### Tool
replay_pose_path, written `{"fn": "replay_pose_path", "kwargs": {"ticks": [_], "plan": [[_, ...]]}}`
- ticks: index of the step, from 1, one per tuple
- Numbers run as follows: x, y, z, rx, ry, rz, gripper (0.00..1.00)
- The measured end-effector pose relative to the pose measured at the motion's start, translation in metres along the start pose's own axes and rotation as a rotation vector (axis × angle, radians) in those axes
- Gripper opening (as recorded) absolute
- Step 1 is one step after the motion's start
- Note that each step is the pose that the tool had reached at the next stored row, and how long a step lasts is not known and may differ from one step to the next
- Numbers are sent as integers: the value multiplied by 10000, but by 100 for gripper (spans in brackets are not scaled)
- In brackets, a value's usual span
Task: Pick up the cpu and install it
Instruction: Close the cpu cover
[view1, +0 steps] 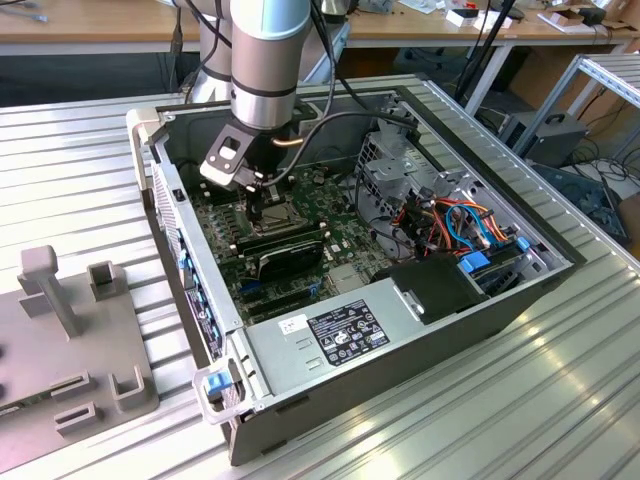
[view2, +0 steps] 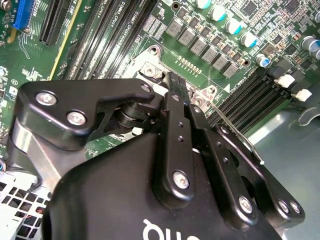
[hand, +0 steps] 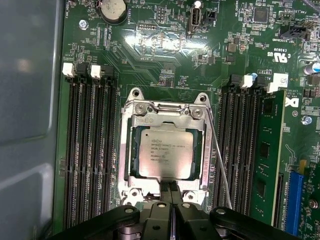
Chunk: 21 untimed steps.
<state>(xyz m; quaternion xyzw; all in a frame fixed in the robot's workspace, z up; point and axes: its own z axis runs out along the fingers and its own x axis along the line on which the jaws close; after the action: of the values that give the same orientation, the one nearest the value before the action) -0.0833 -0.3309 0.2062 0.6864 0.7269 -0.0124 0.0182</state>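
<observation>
First wrist view: small flat square silver-grey cpu (hand: 165, 152) seated; black two-fingered gripper (hand: 171, 189) closed and empty

Item 1. The cpu lies flat inside the bright metal socket frame (hand: 125, 150) on the green motherboard (hand: 165, 50). It is judged already placed, since it sits level and square in the frame opening.

Item 2. The gripper has its fingers pressed together with nothing between them. Its tips stand at the frame's edge, just beside the cpu and not on it. In the second wrist view the gripper (view2: 173, 80) points down at that same edge. Whether the tips touch the metal cannot be told. Closed fingers make a narrow point, which would suit pressing on a frame or lever rather than carrying a chip.

Item 3. A thin steel wire lever (hand: 220, 165) runs slanted along one side of the frame and stands apart from it at its free end. It is likely unlatched.

Item 4. Long black memory slots (hand: 92, 150) flank the frame on both sides.

Item 5. An open grey steel computer case (view1: 400, 340) lies on its side on the ribbed aluminium table (view1: 80, 170), board facing up so the arm can reach straight down. In the exterior view the gripper (view1: 262, 200) hangs over the board's far part, toward the exterior view's left.
</observation>
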Motion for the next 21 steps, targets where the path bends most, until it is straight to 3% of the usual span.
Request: {"fn": "replay_pose_path", "kwargs": {"ticks": [16, 21], "plan": [[2, 0, 34, -1, 2, 1, 11], [2, 1, 15, -9, 11, 1, 11]]}}
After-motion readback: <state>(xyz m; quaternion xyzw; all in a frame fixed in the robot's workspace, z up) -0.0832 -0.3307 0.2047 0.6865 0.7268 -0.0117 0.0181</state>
